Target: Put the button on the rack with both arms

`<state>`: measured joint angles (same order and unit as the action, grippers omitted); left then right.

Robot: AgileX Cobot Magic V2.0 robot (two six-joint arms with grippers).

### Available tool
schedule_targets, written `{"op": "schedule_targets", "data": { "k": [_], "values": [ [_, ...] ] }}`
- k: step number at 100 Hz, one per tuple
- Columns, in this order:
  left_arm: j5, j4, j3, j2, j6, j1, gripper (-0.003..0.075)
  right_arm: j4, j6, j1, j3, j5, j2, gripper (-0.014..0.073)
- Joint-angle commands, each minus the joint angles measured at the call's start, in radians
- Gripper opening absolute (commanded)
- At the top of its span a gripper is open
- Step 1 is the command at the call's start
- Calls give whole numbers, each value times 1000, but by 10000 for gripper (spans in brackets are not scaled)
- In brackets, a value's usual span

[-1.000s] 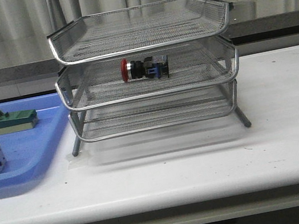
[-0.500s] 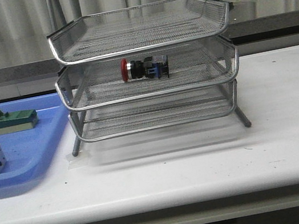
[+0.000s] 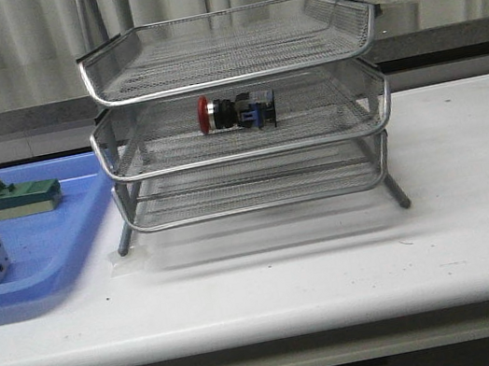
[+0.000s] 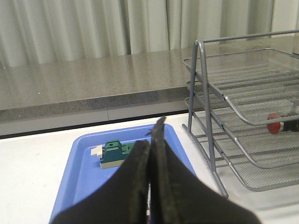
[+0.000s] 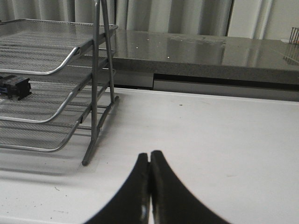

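Front view shows the white table [image 3: 480,227] with the silver rack [image 3: 239,113] on it. The red button [image 3: 236,111] lies on its side in the middle shelf. The left gripper [image 4: 150,140] and right gripper [image 5: 149,161] are both pinched closed, holding nothing, well apart from the button. Bare table lies beside the rack.

Shiny wire-mesh metal rack [image 3: 227,46]
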<state>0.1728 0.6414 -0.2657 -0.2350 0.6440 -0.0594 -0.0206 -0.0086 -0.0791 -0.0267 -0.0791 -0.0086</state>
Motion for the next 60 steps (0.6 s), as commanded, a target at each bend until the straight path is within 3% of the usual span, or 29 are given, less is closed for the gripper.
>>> {"op": "schedule_targets", "data": {
  "k": [1,60],
  "values": [
    [-73,16,-28,-9,-9,-7,-20,-26,1,3,-1,98,-18,-60],
    [-73,16,-28,-9,-9,-7,-20,-25,1,3,-1,91,-18,-60]
  ]
}}
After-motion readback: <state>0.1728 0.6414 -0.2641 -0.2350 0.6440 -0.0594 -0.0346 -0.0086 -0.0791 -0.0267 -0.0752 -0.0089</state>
